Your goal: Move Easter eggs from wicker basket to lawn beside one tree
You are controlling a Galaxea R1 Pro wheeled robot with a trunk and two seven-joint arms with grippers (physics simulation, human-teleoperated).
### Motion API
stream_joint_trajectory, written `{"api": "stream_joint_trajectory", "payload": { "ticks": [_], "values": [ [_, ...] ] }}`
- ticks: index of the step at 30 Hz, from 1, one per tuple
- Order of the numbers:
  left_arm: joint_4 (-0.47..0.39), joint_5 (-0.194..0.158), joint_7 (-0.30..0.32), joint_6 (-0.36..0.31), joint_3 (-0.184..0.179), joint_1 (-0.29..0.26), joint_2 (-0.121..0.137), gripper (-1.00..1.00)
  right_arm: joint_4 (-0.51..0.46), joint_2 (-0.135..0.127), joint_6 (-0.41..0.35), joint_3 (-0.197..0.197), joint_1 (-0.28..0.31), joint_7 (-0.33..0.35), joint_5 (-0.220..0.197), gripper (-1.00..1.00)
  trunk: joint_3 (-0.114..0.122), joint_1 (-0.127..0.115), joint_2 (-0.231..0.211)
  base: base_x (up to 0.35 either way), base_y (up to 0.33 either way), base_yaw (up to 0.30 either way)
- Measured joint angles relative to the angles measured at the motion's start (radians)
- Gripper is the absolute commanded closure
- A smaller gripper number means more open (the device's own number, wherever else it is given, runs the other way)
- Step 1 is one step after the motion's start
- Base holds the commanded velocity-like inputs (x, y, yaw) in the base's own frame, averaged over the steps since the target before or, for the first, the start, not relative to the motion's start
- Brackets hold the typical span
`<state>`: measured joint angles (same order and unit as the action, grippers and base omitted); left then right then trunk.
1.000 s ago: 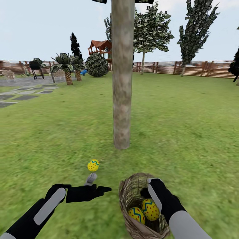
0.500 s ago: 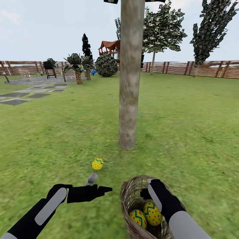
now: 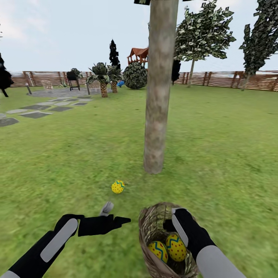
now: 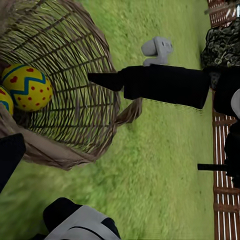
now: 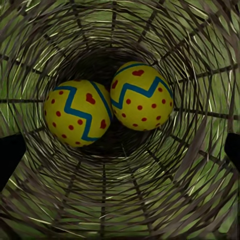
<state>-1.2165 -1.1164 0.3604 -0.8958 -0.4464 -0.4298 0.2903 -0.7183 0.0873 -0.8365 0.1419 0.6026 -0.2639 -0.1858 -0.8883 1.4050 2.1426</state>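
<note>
One Easter egg lies on the lawn near the foot of the tree, just on its left side; the other two eggs sit together in the bottom of the wicker basket, touching each other, as the right wrist view shows them. The right gripper is clenched on the basket's rim, holding it tilted above the grass; the left gripper hangs released and empty, just beside the basket's open mouth. The relation that counts: the mouth faces the left gripper, so the two eggs lie to its right and slightly lower; the left arm is the free one and the nearer to reach in.
</note>
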Motion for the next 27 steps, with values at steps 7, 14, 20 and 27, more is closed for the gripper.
{"api": "stream_joint_trajectory", "payload": {
  "ticks": [7,14,20,27],
  "values": [
    [0.000,-0.001,0.000,0.000,-0.003,0.000,-0.002,-1.00,0.003,0.001,0.000,0.001,0.000,0.000,0.001,-1.00,0.000,0.000,0.000,-0.115,-0.286,0.279],
    [0.001,-0.001,-0.001,0.000,-0.005,0.000,-0.010,-1.00,0.003,0.001,0.000,0.001,0.000,0.001,0.001,-1.00,0.000,0.000,0.000,-0.090,-0.280,0.239],
    [-0.008,-0.003,0.005,-0.011,-0.005,0.006,-0.027,-1.00,0.008,0.017,-0.010,-0.002,-0.013,0.012,-0.008,-1.00,0.000,0.000,0.000,-0.004,-0.031,0.016],
    [-0.009,-0.029,0.004,-0.035,-0.005,0.012,-0.028,-1.00,0.000,0.007,-0.009,-0.001,0.002,0.020,-0.009,-1.00,0.000,0.000,0.000,0.000,0.000,0.000]
  ]
}}
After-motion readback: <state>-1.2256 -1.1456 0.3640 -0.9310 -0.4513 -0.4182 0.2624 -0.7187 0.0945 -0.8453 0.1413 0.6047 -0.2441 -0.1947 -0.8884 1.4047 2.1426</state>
